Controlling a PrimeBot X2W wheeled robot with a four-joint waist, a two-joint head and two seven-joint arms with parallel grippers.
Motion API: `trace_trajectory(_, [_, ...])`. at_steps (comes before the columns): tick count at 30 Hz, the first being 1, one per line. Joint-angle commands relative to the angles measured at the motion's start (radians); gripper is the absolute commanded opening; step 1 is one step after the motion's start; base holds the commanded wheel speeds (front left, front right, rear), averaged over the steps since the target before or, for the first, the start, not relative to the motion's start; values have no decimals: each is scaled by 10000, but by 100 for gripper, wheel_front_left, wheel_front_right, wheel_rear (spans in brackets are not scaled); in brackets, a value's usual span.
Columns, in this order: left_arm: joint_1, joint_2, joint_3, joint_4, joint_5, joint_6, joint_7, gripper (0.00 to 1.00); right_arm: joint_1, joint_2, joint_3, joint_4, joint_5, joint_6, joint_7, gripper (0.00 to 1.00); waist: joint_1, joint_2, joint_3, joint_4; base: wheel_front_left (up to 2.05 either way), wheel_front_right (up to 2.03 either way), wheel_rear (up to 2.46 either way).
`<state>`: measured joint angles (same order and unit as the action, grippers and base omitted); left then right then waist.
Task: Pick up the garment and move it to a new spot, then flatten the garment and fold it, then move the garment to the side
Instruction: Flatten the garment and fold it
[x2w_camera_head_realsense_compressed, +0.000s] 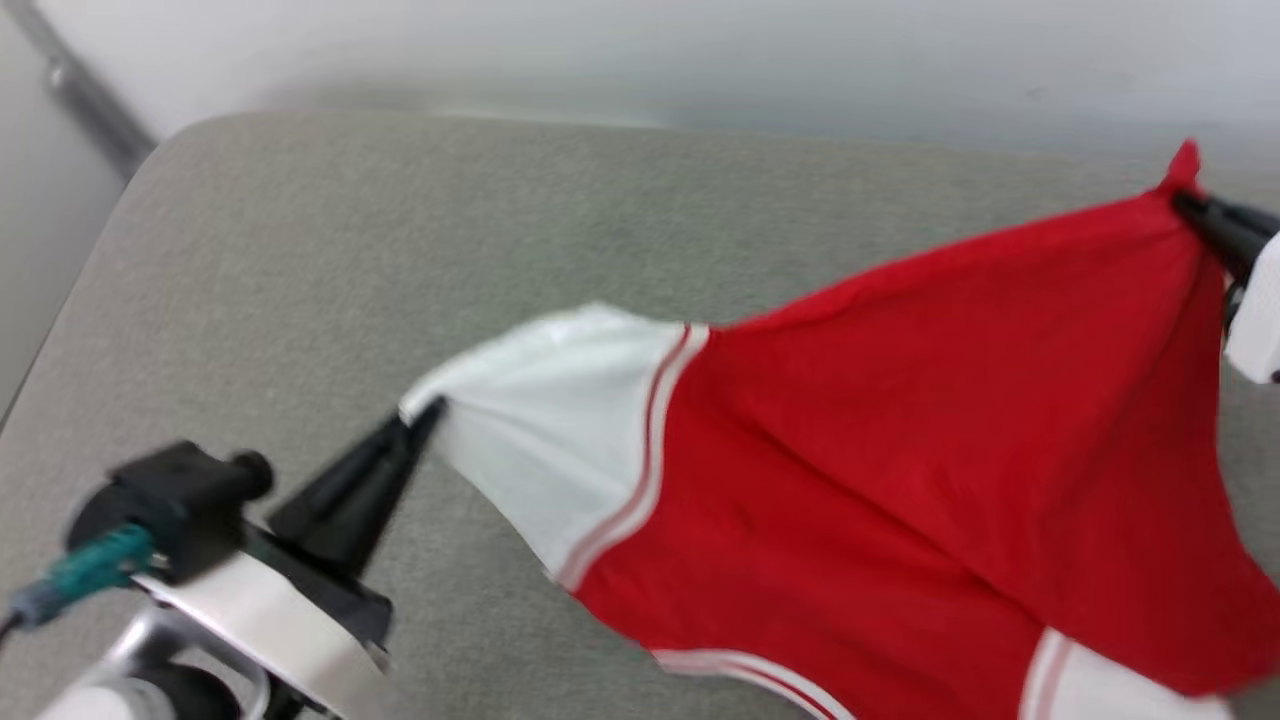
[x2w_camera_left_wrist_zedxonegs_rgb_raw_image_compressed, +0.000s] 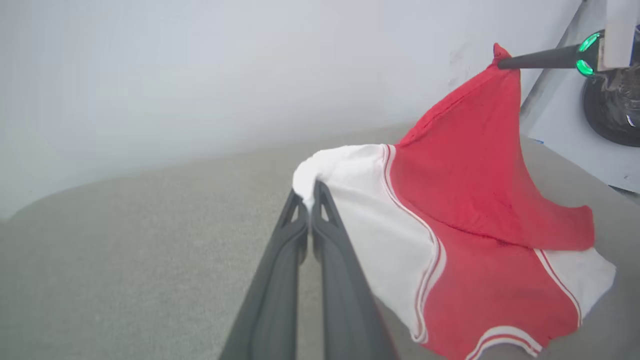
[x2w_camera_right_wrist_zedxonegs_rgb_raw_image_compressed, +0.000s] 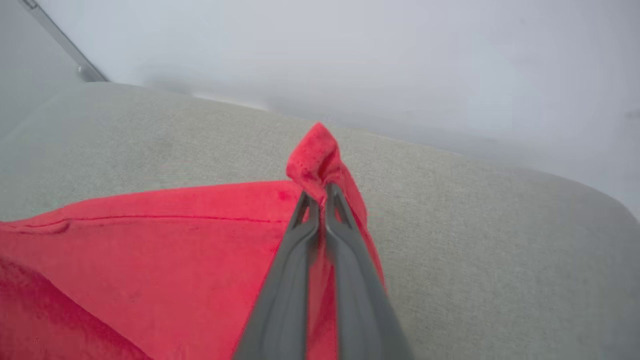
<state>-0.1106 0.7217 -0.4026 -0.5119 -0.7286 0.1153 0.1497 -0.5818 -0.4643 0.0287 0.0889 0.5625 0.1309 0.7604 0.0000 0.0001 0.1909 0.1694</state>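
Across the right half of the head view, the garment (x2w_camera_head_realsense_compressed: 900, 420) hung stretched above the grey fabric surface (x2w_camera_head_realsense_compressed: 300, 250). Its red body was spread wide, with one white sleeve with striped trim drawn out toward centre-left. My left gripper (x2w_camera_head_realsense_compressed: 425, 412), rising from the lower left, had its fingers closed tight on that sleeve's tip. My right gripper (x2w_camera_head_realsense_compressed: 1187, 203), at the upper right edge, was pinched on a red corner, a small tuft poking past its tips. Whether the sagging lower edge touched the surface, I could not tell.
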Motion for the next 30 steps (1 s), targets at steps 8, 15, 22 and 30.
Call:
trace_trajectory(8, [-822, 809, 1539, -987, 10, 309, -184, 0, -325, 430, -552, -1924, 326, -4, -186, 0, 0, -1, -883, -1266, 0, 0, 0])
trace_trajectory(15, [-1750, 1223, 2691, -1511, -267, 478, -145, 0, -387, 806, -860, -3144, 513, -4, -181, 0, 0, -1, -1048, -1875, 0, 0, 0])
trace_trajectory(22, [-3582, 1323, 3376, -1177, -457, 493, -197, 0, -664, 1024, -1148, -3855, 359, -4, -613, 0, 0, -1, -799, -2330, 0, 0, 0])
trace_trajectory(30, [-6130, 1247, 3347, -463, -458, 281, -215, 0, -1417, 1128, -1336, -4102, 119, -4, -1225, 0, 0, -1, -153, -2528, 0, 0, 0])
